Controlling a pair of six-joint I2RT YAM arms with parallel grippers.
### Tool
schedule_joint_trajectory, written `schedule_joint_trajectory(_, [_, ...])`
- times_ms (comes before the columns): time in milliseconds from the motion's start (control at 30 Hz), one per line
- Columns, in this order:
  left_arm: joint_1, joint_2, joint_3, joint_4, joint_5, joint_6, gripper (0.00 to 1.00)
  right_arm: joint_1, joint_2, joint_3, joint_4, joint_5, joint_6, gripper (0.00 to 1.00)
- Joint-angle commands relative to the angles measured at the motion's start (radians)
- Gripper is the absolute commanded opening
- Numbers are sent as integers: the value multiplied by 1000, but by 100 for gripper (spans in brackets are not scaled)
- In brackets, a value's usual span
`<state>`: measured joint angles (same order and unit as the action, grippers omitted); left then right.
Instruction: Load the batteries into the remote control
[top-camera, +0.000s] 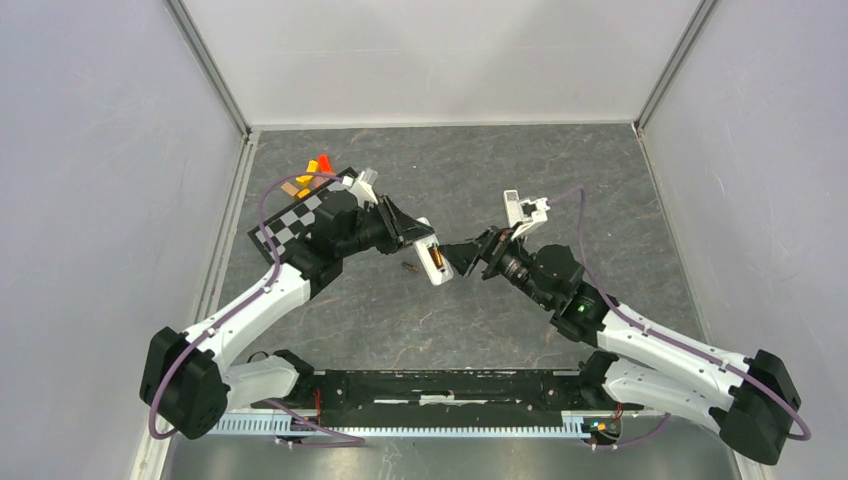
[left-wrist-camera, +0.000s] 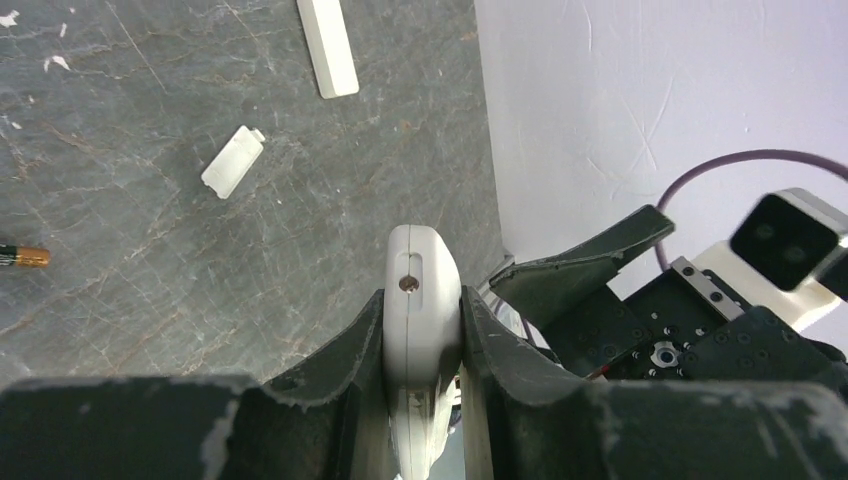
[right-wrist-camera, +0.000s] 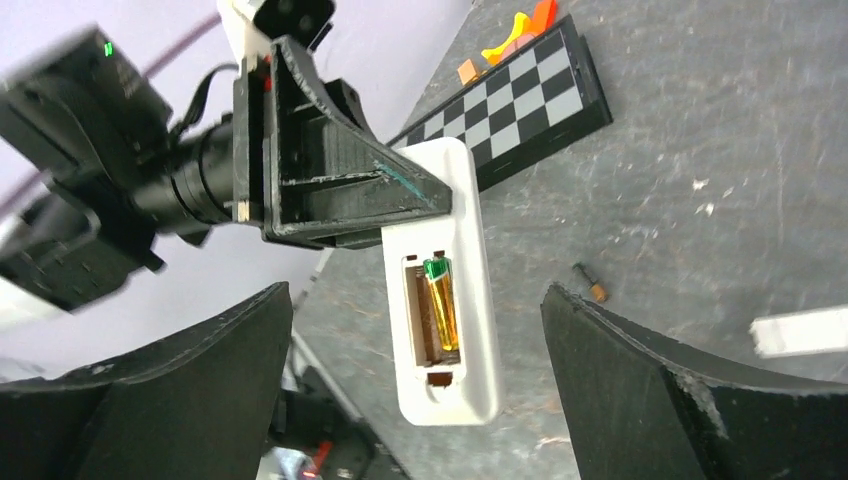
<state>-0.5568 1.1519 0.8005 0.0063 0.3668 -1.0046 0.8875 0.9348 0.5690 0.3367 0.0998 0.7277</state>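
Remote control (right-wrist-camera: 482, 300): slim white, back compartment open, seated battery (right-wrist-camera: 441, 305) gold-banded, clamped by left gripper (left-wrist-camera: 423, 310) at frame centre above worktop (top-camera: 500, 320); loose battery (top-camera: 410, 267) just lower left; right gripper (top-camera: 468, 255) spread wide beside it, walls well apart.

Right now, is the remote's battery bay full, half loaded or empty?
Half loaded: the remote control holds one battery, the slot beside it bare; the second battery lies on the table.
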Motion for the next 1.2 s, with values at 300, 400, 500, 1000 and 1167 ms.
schedule_joint_trajectory(300, [12,-47,-32,130,-77,61,2,-24,5,-150,101,-24,682,98])
schedule_joint_trajectory(400, [12,-44,-32,137,-70,53,2,-24,37,-209,270,-37,770,98])
schedule_joint_trajectory(500, [11,-35,-32,146,-58,40,2,-24,93,-209,366,-56,809,98])
schedule_joint_trajectory(1000, [12,-54,-50,166,-28,61,2,-24,333,-125,653,-132,924,98])
schedule_joint_trajectory(1167, [15,-78,-79,186,-31,99,2,-24,390,-123,730,-152,962,89])
